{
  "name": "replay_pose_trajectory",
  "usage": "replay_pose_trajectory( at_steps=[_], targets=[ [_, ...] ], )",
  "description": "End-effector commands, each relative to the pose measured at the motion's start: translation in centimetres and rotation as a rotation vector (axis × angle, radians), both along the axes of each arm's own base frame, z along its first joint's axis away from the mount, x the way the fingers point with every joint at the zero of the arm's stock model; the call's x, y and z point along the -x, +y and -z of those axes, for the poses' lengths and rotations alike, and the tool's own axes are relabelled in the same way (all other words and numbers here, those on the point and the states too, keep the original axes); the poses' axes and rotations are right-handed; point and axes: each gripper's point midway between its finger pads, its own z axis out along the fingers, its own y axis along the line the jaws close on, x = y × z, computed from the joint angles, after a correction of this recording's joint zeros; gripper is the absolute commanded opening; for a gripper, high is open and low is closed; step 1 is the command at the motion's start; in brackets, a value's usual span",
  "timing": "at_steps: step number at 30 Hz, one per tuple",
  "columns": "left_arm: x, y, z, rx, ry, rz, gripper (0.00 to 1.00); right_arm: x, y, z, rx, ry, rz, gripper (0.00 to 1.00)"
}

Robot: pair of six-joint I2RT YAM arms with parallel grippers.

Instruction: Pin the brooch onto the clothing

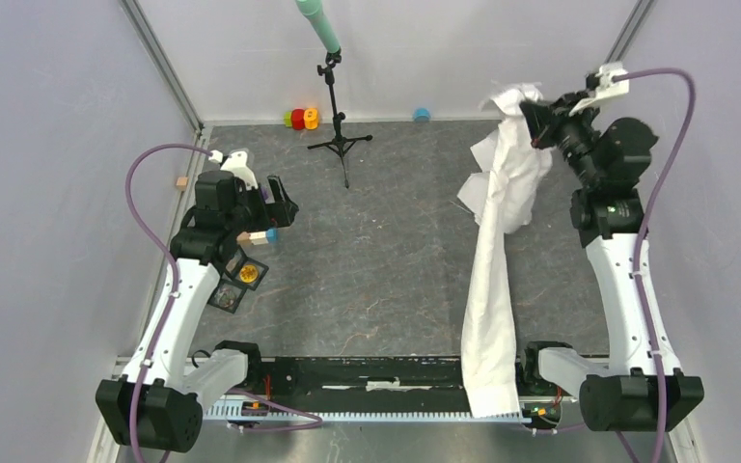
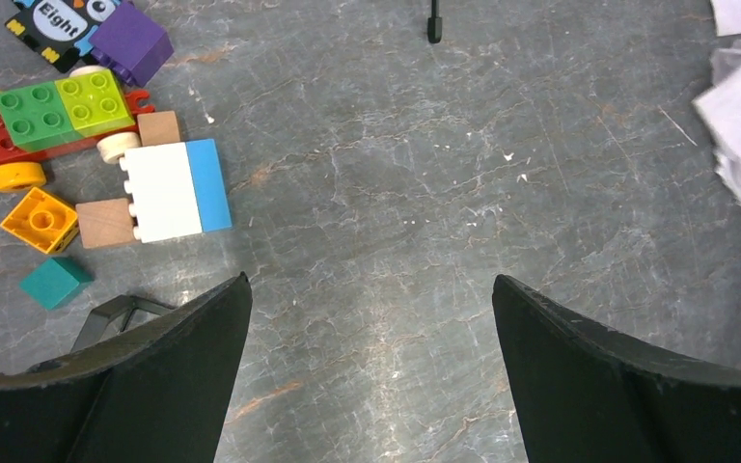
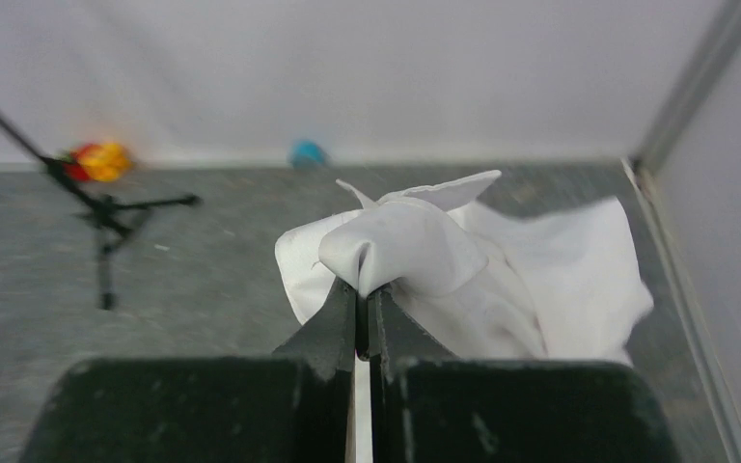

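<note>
Clothing (image 1: 492,280), thin crumpled white fabric, hangs pinched in the right claw (image 3: 362,286); left claw (image 2: 370,282) gapes wide.

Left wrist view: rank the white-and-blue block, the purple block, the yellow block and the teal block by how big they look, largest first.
1. white-and-blue block
2. purple block
3. yellow block and teal block: these look too alike to rank; the yellow one may be slightly larger.

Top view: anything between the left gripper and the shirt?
No, just bare grey tabletop between left gripper and shirt in the top view; the tripod stands farther back.
</note>
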Motion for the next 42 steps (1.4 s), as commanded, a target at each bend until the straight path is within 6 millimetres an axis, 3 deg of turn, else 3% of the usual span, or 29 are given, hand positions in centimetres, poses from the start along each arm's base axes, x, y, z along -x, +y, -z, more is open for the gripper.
replay_pose_trajectory(
  at_steps=[1, 4, 7, 17, 24, 31, 35, 39, 42],
  targets=[
    [-0.2, -2.7, -3.7, 0.055, -0.175, 0.171, 1.0, 6.2, 7.4, -12.7, -0.044, -0.298, -0.447, 0.0],
    [0.7, -5.6, -5.7, 0.172, -0.253, 0.303, 1.0, 9.7, 8.6, -17.0, -0.057, -0.428, -0.546, 0.0],
    [2.1, -9.0, -7.1, 0.251, -0.296, 0.412, 1.0, 11.2, 8.5, -18.8, -0.083, -0.481, -0.549, 0.0],
    [11.9, -23.8, -6.7, 0.513, -0.357, 0.791, 1.0, 10.8, 8.8, -16.5, -0.159, -0.421, -0.576, 0.0],
    [17.1, -30.9, -4.3, 0.579, -0.393, 0.939, 1.0, 10.4, 8.7, -17.1, -0.184, -0.419, -0.571, 0.0],
    [17.2, -35.9, 1.2, 0.506, -0.314, 0.991, 0.93, 10.5, 8.6, -17.5, -0.203, -0.428, -0.569, 0.0],
    [14.8, -36.9, 4.5, 0.413, -0.291, 0.897, 0.93, 10.9, 8.7, -18.1, -0.198, -0.443, -0.579, 0.0],
    [13.5, -37.4, 6.1, 0.354, -0.298, 0.861, 0.94, 11.5, 8.9, -18.8, -0.186, -0.462, -0.59, 0.0],
    [14.2, -38.7, 6.3, 0.376, -0.277, 0.918, 0.94, 11.6, 8.9, -19.0, -0.18, -0.47, -0.592, 0.0]
  ],
)
